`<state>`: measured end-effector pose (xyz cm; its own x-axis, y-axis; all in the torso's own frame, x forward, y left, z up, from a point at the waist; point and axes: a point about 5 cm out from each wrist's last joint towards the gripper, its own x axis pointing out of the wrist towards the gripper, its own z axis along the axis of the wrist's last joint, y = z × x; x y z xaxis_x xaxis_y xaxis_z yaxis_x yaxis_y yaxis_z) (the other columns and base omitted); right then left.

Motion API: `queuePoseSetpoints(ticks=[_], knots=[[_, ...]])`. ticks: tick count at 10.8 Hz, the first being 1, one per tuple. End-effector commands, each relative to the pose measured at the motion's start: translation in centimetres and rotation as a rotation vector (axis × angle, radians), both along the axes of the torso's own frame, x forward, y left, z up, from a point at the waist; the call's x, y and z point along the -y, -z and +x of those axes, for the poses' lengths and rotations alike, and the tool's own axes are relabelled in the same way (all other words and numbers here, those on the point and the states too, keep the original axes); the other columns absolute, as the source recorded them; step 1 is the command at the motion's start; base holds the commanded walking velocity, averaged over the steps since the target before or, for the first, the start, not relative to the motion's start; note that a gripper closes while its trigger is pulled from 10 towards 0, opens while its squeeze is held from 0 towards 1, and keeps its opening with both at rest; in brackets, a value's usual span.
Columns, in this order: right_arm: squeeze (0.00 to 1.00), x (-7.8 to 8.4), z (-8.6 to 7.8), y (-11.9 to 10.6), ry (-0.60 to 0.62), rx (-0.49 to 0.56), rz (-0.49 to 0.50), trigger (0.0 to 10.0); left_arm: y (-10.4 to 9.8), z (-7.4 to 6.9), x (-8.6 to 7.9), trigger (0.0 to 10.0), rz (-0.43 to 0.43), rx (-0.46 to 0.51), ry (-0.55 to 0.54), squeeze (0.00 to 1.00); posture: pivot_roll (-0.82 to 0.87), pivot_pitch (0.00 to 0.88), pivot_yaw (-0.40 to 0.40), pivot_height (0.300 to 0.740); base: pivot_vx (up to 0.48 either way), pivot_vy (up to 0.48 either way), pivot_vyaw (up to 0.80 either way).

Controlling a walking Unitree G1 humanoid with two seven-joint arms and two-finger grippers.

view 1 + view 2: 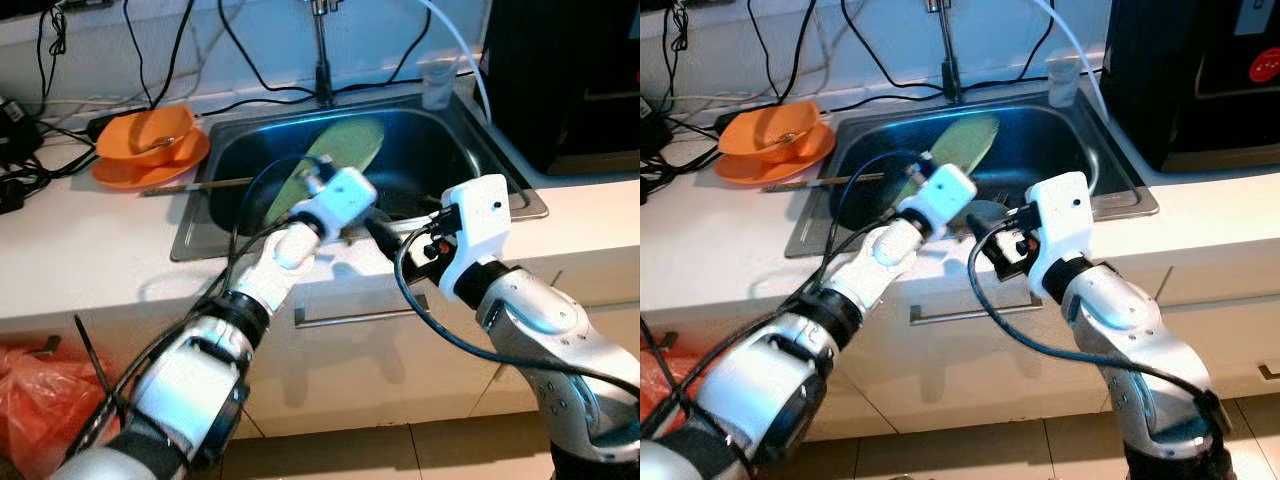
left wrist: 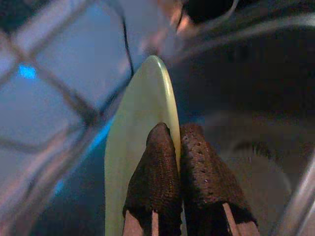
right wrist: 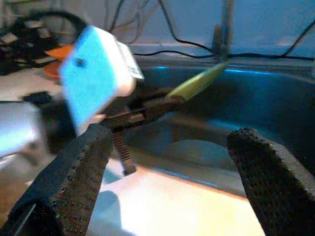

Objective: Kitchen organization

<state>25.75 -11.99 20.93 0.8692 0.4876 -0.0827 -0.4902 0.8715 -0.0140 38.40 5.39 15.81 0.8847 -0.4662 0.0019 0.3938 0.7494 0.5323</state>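
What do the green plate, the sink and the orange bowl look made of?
Green plate: likely matte plastic or melamine, its thin rim pinched by the left gripper. Sink: brushed stainless steel, with grey reflective walls. Orange bowl: probably glossy plastic.

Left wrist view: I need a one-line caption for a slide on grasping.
Left gripper shut on the rim of a pale green plate, held edge-on over the steel sink.
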Motion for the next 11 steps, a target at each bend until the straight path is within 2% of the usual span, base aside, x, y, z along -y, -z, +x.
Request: queuePoseSetpoints(ticks=[1,2,3,4,5,6,8,9,11], knots=[[0.0,-0.8,-0.7,0.2,-0.06,-0.024,0.006,10.0,-1.0,0.8,-1.3,0.0,-0.008,0.004,-0.047,0.0,-0.25,0.0,0.172,0.74,0.0,0.0,0.0],[0.0,-1.1,-1.1,0.4,-0.08,-0.04,0.003,10.0,-0.6,0.8,-1.8,0.0,0.012,-0.018,-0.058,0.0,-0.25,0.0,0.173,0.74,0.0,0.0,0.0],[0.0,-1.4,-1.7,0.8,-0.106,-0.065,0.006,10.0,-0.1,0.9,-2.6,0.5,0.023,-0.051,-0.079,0.0,-0.25,0.0,0.173,0.74,0.0,0.0,0.0],[0.0,-1.6,-2.3,1.1,-0.115,-0.096,0.0,10.0,0.5,0.9,-3.2,0.4,0.037,-0.095,-0.092,0.0,-0.25,0.0,0.172,0.74,0.0,0.0,0.0],[0.0,-1.4,-2.5,1.4,-0.1,-0.125,-0.012,10.0,0.9,0.9,-3.4,1.1,0.036,-0.126,-0.099,0.0,-0.26,0.0,0.17,0.74,0.0,0.0,0.0],[0.0,-1.3,-2.8,1.5,-0.095,-0.136,-0.018,10.0,0.9,0.9,-3.5,1.2,0.032,-0.135,-0.102,0.0,-0.26,0.0,0.167,0.74,0.0,0.0,0.0],[0.0,-1.1,-3.2,1.4,-0.091,-0.146,-0.022,10.0,1.1,0.9,-3.2,3.5,0.02,-0.164,-0.094,0.0,-0.27,0.003,0.161,0.74,0.0,0.0,0.0],[0.0,-1.1,-3.3,1.3,-0.09,-0.148,-0.024,10.0,1.2,0.8,-3.0,10.0,0.005,-0.183,-0.085,1.0,-0.28,0.007,0.157,0.74,0.0,0.0,0.0],[0.0,-1.1,-3.3,1.2,-0.088,-0.149,-0.026,10.0,1.4,0.7,-2.7,10.0,0.003,-0.195,-0.075,1.0,-0.28,0.009,0.156,0.74,0.0,0.0,0.0]])
